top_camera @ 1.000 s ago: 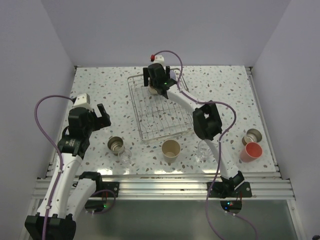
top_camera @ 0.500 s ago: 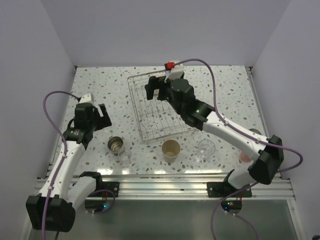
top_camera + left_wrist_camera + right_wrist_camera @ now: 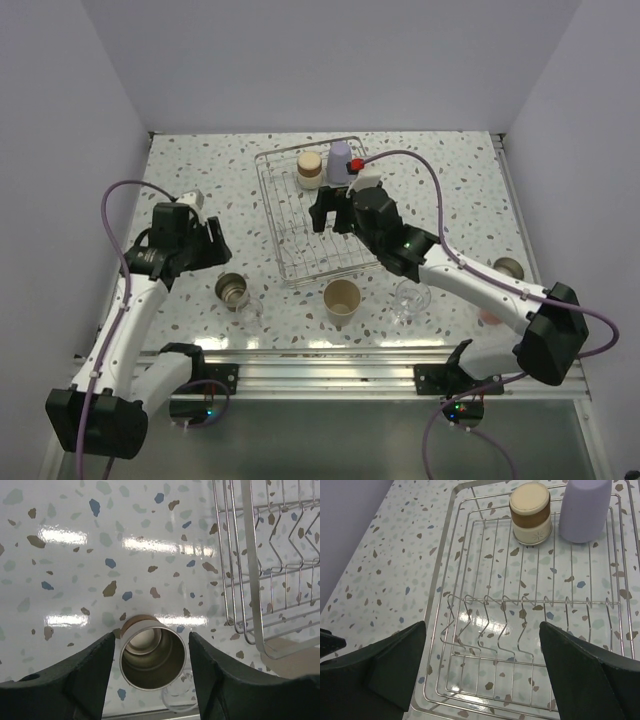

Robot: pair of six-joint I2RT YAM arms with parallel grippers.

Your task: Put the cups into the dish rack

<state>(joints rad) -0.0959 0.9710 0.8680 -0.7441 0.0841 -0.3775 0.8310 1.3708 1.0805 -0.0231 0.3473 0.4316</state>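
The wire dish rack [image 3: 300,250] lies at the table's middle. At its far end stand an upturned cream cup with a brown band [image 3: 310,168] and a lavender cup [image 3: 340,160]; both show in the right wrist view, the cream cup [image 3: 530,512] and the lavender cup [image 3: 585,507]. My right gripper [image 3: 333,215] hovers open and empty over the rack [image 3: 440,580]. My left gripper [image 3: 205,245] is open, its fingers on either side of an upright steel cup [image 3: 152,659], apart from it. A clear glass [image 3: 176,696] stands just in front of that cup.
A beige tumbler [image 3: 342,298] and a clear glass [image 3: 410,298] stand in front of the rack. Another steel cup [image 3: 508,268] and a salmon-pink cup [image 3: 486,316], mostly hidden by my right arm, stand at the right. The rack's corner [image 3: 248,570] is right of the left gripper.
My right gripper has drawn back from the rack's far end toward me, leaving the upturned cream cup beside the lavender cup. My left gripper has moved right, toward the upright steel cup.
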